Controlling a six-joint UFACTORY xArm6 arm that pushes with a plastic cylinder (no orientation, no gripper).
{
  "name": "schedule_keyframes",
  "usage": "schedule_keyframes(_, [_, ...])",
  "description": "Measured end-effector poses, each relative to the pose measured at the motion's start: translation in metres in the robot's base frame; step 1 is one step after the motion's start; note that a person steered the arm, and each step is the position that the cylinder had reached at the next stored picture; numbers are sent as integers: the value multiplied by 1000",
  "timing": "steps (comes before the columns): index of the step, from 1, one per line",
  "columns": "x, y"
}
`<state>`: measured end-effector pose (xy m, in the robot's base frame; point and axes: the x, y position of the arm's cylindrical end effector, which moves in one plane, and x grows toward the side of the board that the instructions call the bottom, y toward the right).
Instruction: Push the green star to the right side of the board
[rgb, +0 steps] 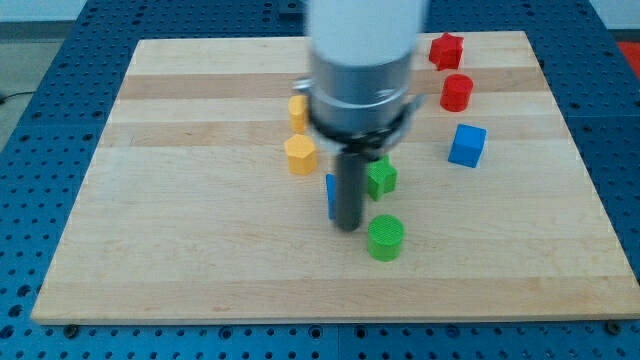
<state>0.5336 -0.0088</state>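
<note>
Sitting near the middle of the wooden board (200, 250), the green star (381, 177), just right of the rod. Resting just left of and slightly below that star, my tip (348, 226) (a bare rod, no pincer to open or hold anything). Peeking out left of the star, a blue block (329, 196); lying below it, a green cylinder (385, 238); standing right of it, a blue cube (467, 145).
</note>
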Motion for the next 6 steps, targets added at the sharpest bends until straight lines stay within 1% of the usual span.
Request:
schedule_keyframes(1, [37, 29])
schedule_keyframes(2, [18, 15])
schedule_keyframes(3, [-2, 25])
schedule_keyframes(4, [-2, 98])
schedule_keyframes(5, [19, 136])
schedule_keyframes(6, [14, 62])
